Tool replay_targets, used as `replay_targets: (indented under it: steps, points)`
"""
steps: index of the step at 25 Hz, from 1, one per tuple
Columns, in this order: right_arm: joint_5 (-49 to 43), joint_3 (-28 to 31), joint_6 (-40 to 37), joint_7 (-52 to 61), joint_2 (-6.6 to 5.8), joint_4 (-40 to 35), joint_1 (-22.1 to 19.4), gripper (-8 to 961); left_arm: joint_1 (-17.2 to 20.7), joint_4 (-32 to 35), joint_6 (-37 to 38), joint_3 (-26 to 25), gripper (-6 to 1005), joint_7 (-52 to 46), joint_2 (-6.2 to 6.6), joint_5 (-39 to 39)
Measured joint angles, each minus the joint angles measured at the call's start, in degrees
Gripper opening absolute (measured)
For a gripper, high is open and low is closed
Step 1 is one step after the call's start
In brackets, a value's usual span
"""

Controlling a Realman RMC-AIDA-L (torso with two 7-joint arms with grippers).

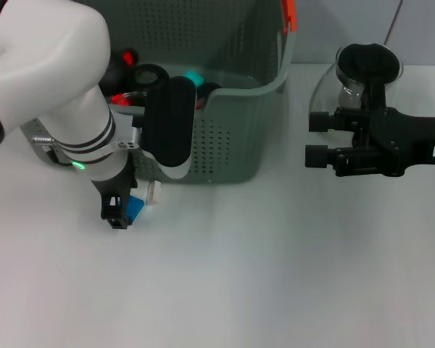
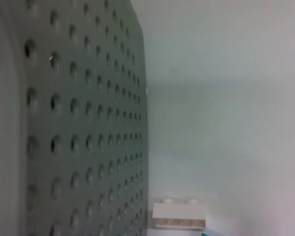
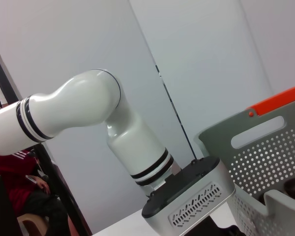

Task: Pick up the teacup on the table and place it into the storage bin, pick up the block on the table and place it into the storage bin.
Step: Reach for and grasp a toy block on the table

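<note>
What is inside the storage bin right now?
Inside the storage bin, dark round items plus red and teal bits show. The left arm covers the rest, so no teacup can be confirmed.

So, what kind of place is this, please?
Probably a robot lab or test room, not a home. A plain white table holds a storage bin and a glass pitcher. Behind the left arm the right wrist view shows bare grey wall panels and a seated person in red.

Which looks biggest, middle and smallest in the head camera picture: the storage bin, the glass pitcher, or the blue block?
1. The storage bin looks biggest by far.
2. The glass pitcher comes next, though the right gripper hides part of it.
3. The blue block at the left gripper looks smallest.
</note>
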Motion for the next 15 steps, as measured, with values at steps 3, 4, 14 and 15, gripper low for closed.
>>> replay_targets:
  steps: [3,4,14,15]
  points:
    - [0.0,0.0,0.0,0.0,0.00,0.0,0.0,940,-0.1,0.1,0.0,0.2,636,0.0,-0.09,0.1]
    - [0.0,0.0,0.0,0.0,0.00,0.0,0.0,940,-0.1,0.2,-0.1,0.2,634,0.0,-0.12,0.2]
    - [0.0,0.1,0.1,-0.2,0.00,0.0,-0.1,941,-0.4,0.6,0.5,0.5,546,-0.5,-0.18,0.4]
    - [0.0,0.1,0.1,-0.3,0.00,0.0,-0.1,941,-0.4,0.6,0.5,0.5,542,-0.5,-0.18,0.4]
